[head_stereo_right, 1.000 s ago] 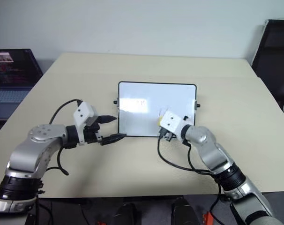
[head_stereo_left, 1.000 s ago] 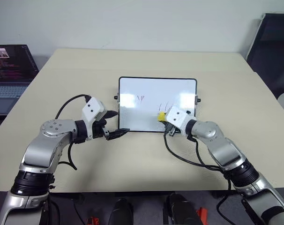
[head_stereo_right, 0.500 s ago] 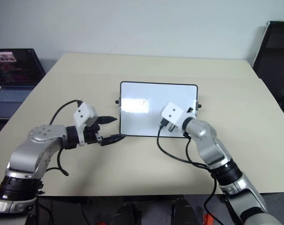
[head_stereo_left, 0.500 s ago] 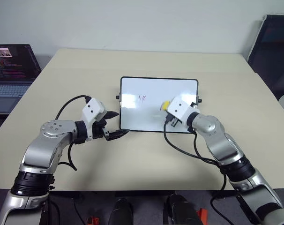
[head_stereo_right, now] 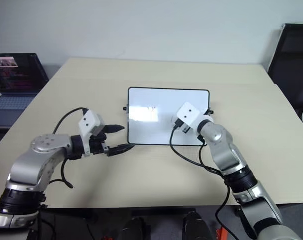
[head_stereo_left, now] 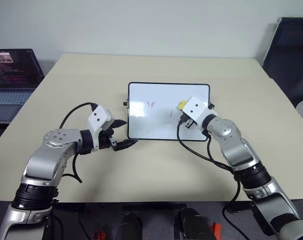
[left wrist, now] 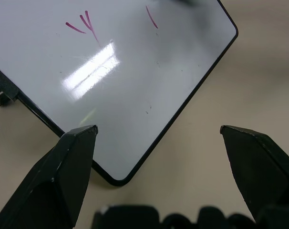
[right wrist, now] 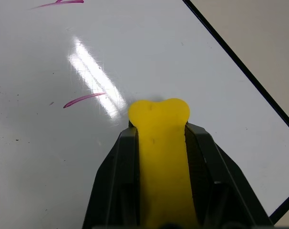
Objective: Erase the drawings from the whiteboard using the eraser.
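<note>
The eraser [right wrist: 159,157] is being pinched in the right claw [head_stereo_left: 183,108] over the whiteboard [head_stereo_left: 161,127], which is propped upright mid-surface [head_stereo_left: 156,170], so the pad can probably be dragged over the drawings [head_stereo_left: 152,105]. The left claw [head_stereo_left: 120,134] is being kept spread around the board's near corner, likely bracing it.

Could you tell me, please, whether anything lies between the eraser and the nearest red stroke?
Nothing visible does: only bare whiteboard separates the eraser, shut in the right tool, from the nearest red stroke.
</note>
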You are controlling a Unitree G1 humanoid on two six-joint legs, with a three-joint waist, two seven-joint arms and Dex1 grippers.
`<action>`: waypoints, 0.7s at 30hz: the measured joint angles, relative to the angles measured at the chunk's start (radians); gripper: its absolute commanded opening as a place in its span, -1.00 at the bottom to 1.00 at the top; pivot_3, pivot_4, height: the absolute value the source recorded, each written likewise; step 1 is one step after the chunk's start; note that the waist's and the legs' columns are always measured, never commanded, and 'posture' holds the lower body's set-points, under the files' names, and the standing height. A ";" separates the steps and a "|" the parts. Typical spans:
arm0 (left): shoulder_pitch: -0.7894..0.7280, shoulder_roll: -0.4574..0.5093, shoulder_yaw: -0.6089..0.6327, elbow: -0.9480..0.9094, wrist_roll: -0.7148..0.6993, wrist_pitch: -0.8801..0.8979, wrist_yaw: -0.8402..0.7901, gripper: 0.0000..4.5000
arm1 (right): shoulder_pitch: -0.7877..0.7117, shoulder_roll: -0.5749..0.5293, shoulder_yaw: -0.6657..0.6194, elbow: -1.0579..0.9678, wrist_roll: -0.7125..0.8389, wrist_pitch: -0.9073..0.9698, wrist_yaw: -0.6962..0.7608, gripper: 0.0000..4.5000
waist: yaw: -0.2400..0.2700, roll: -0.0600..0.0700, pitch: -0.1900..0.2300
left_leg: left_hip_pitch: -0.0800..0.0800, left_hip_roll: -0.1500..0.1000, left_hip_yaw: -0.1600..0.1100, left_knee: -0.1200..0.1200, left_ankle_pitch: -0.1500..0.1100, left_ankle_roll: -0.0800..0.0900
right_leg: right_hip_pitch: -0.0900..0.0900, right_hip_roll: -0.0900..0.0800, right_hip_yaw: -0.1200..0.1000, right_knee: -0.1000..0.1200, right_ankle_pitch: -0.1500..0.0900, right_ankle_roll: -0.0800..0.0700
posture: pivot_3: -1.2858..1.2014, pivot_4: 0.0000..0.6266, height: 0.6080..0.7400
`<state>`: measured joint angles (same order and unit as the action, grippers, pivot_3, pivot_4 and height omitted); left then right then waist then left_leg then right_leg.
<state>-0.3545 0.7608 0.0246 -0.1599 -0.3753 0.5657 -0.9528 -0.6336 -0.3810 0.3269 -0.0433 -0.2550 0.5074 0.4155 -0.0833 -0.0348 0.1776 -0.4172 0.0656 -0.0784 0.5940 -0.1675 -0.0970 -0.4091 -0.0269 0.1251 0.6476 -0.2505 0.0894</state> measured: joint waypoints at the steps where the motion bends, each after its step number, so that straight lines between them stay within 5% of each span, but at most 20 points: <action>1: 0.000 0.000 0.000 0.000 0.000 0.000 0.000 1.00 | 0.002 -0.002 0.000 -0.006 0.001 0.001 0.013 -0.57 | 0.000 0.000 0.000 | 0.000 0.000 0.000 0.000 0.000 0.000 | 0.000 0.001 0.000 0.000 0.000 0.000 | 0.03 -0.52 1.00; 7: 0.001 -0.001 0.000 -0.001 -0.001 0.001 0.001 1.00 | 0.065 -0.045 0.058 -0.087 0.023 0.028 0.174 -0.57 | -0.002 0.000 0.000 | 0.000 0.002 0.000 -0.001 0.000 0.000 | 0.000 0.002 0.000 0.000 -0.001 0.000 | 0.03 -0.52 1.00; 15: 0.016 -0.001 0.000 -0.004 -0.001 0.002 0.002 1.00 | -0.033 0.060 0.041 0.068 -0.055 -0.126 -0.045 -0.57 | -0.006 0.000 0.000 | 0.000 0.001 0.000 -0.001 0.000 0.000 | -0.003 0.002 0.002 0.000 0.001 -0.001 | 0.03 -0.52 1.00; 21: 0.019 -0.001 0.001 -0.008 -0.002 0.013 0.004 1.00 | -0.037 0.065 0.058 0.049 -0.056 -0.089 0.047 -0.57 | 0.000 0.000 0.000 | -0.005 0.001 0.000 -0.003 -0.001 0.000 | -0.005 0.003 0.001 0.000 -0.002 0.003 | 0.03 -0.52 1.00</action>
<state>-0.3351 0.7602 0.0255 -0.1680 -0.3772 0.5790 -0.9492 -0.6709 -0.3164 0.3845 0.0060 -0.3114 0.4180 0.4624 -0.0838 -0.0350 0.1780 -0.4218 0.0670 -0.0786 0.5907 -0.1682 -0.0971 -0.4140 -0.0243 0.1260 0.6474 -0.2525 0.0920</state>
